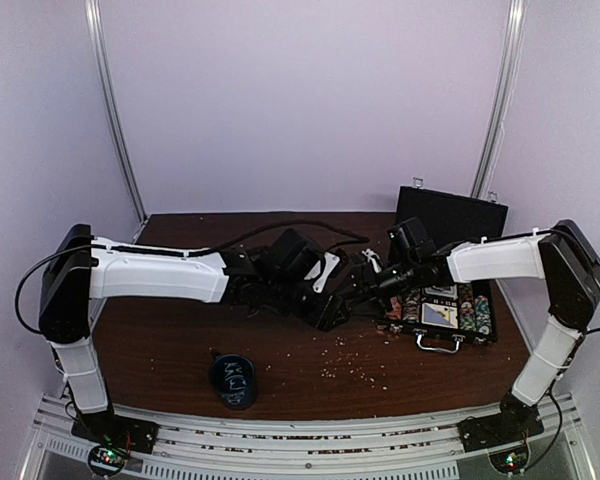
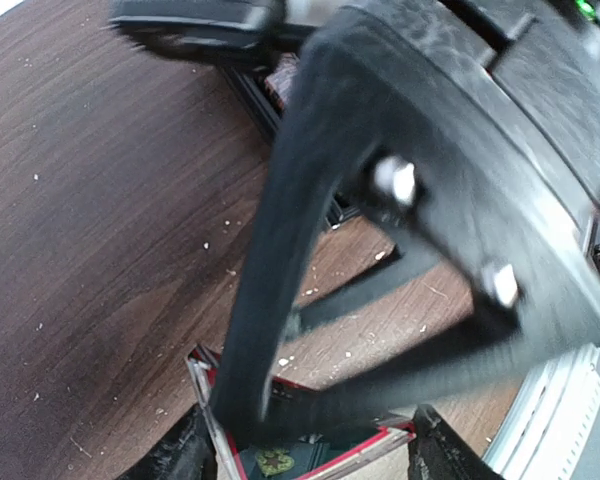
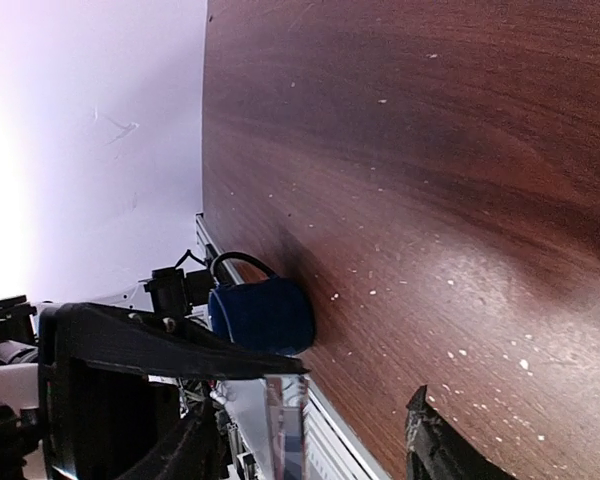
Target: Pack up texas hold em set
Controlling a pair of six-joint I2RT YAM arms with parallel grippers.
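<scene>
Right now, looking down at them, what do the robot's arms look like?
The left arm and right arm match: white tubular links between bulky black joints, with black cables trailing alongside. The left gripper and right gripper are matte black.

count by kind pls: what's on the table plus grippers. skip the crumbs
Black case, open: 1
Red-edged box between the fingers of the left gripper: 1
Dark cup: 1
Grippers, counting the right gripper: 2
Total: 5
Chips and cards inside the case are too small to count.
</scene>
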